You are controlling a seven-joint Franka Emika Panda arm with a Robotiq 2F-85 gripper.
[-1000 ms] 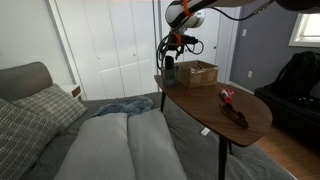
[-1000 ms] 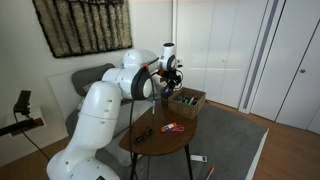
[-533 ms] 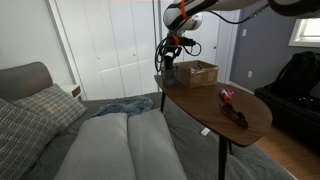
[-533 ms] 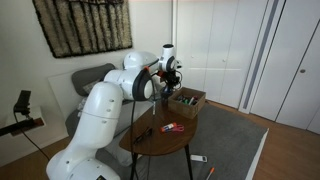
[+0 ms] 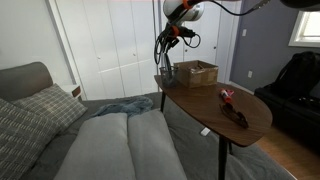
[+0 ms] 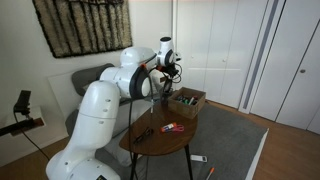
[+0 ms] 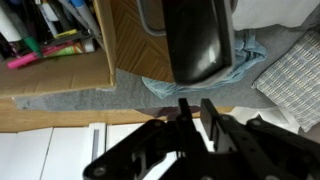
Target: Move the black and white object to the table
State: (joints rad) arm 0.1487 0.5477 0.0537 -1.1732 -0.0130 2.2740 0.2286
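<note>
The black and white object [image 7: 200, 40] shows as a glossy dark body that rests at the end of the table [image 7: 128, 35] beside the cardboard box. In an exterior view it is a small dark shape [image 5: 168, 72] on the oval wooden table [image 5: 215, 122]. My gripper [image 5: 166, 56] hangs just above it and apart from it. The wrist view has the gripper [image 7: 195, 112] with its two dark fingers drawn close, only a thin slit between them and nothing in it. From the side, the gripper [image 6: 166, 82] hovers over the table [image 6: 150, 143].
An open cardboard box [image 5: 198, 73] with pens stands on the table right beside the object. Scissors and other small red and black things lie mid-table. A grey sofa [image 5: 100, 140] with a blue blanket [image 5: 125, 105] sits below the table end. White closet doors stand behind.
The jaws went from wide open to nearly closed. The gripper rose a little off the dark object, which stays on the table.
</note>
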